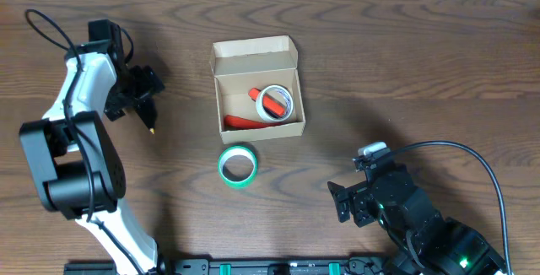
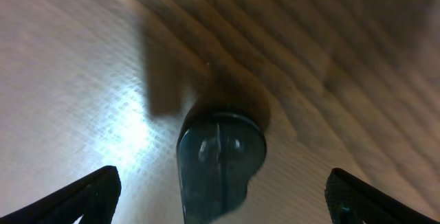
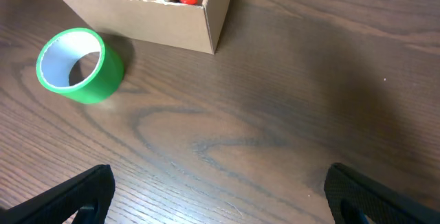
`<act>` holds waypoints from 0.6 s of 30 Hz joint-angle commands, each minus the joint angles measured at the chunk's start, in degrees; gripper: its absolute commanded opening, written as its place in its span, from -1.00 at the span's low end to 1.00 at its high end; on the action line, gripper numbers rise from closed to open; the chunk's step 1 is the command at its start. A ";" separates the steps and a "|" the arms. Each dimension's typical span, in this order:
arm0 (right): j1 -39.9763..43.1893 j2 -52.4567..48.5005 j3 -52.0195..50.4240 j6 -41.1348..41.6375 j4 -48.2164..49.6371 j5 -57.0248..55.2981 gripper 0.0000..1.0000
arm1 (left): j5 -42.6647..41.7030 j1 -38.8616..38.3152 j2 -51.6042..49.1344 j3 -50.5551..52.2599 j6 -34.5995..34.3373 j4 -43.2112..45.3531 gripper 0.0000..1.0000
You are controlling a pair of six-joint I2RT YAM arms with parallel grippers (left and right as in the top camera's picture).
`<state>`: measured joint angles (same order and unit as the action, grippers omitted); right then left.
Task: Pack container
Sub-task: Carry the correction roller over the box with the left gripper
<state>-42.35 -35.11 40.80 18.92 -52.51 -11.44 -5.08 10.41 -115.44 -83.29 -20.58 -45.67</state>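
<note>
Two grippers are showing on my feeds, and both are standing with their fingers spread. The left gripper is hovering over the left part of the table, well apart from the container. In its wrist view the fingers are sitting wide at the bottom corners. A dark rounded object is showing between them, touching neither one as far as I am seeing. It is too blurred for me to name. From overhead, a thin dark tip is poking out just below that gripper, and I cannot tell whether it belongs to the same object.

The right gripper is hovering near the front right of the table. Its jaws are parted over bare wood, with the box corner up ahead in its wrist view.

The container is sitting at the middle of the table with its flap lid folded back on the far side, so the top is open. Inside, a white tape roll is lying flat toward the right wall with a red item across its middle. Another red piece is lying along the front wall at the left. A green tape roll is lying flat on the table just in front of the box, outside it, near its front-left corner.
</note>
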 commanded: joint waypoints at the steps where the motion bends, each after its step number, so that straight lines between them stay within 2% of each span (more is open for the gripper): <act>1: -0.44 0.28 -0.09 0.76 -0.02 -0.76 0.98 | -1.73 0.57 -2.56 -0.83 3.04 0.26 0.91; 7: -0.44 0.28 -0.09 0.76 -0.02 -0.76 0.98 | -2.97 1.55 -5.53 -0.90 3.04 1.16 1.00; 8: -0.44 0.28 -0.09 0.76 -0.02 -0.76 0.99 | -3.02 1.64 -5.77 -0.90 3.04 1.20 0.90; 16: -0.44 0.28 -0.09 0.79 -0.02 -0.76 0.98 | -2.86 2.84 -6.16 -0.90 3.02 1.40 0.57; 18: -0.44 0.28 -0.09 0.79 -0.02 -0.76 0.98 | -2.97 3.15 -6.16 -0.90 2.99 1.31 0.40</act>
<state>-42.35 -35.11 40.80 18.92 -52.51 -11.44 -7.60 12.80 -119.92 -83.40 -17.98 -44.31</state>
